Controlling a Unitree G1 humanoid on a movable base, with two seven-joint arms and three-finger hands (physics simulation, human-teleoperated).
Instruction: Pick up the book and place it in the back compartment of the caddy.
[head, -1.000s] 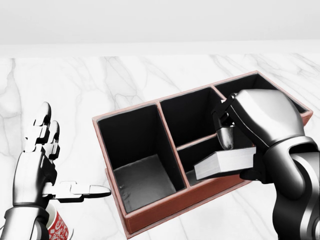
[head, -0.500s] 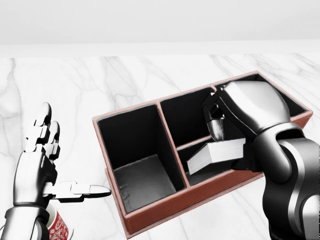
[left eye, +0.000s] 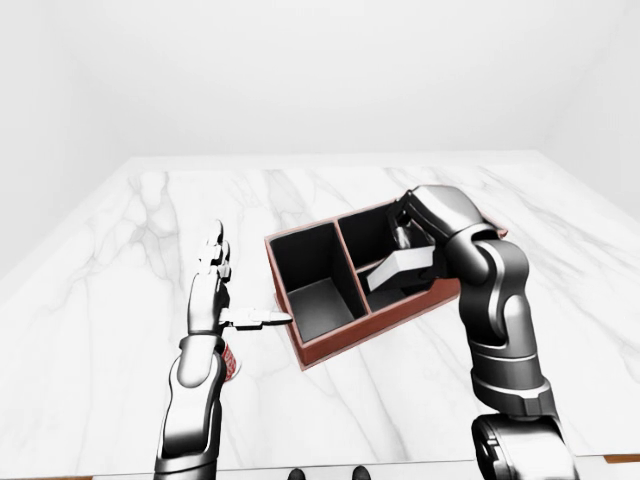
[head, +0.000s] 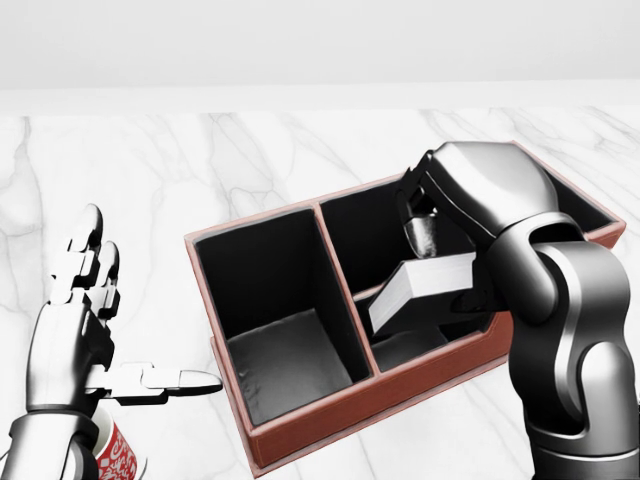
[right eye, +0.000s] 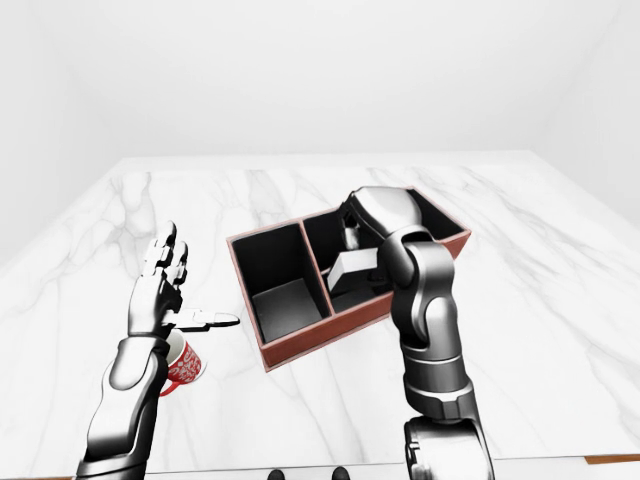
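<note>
The caddy (head: 300, 425) sits center-right in the head view, its compartments bare; the right hand (head: 440, 215) grips the tilted book (head: 420, 285) over its middle section.

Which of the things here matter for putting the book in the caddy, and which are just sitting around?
Part of the job:
book, held tilted over the caddy by the right hand
caddy, red-brown with dark compartments

Just lying about:
red patterned cup, below the open left hand
marble table
</note>
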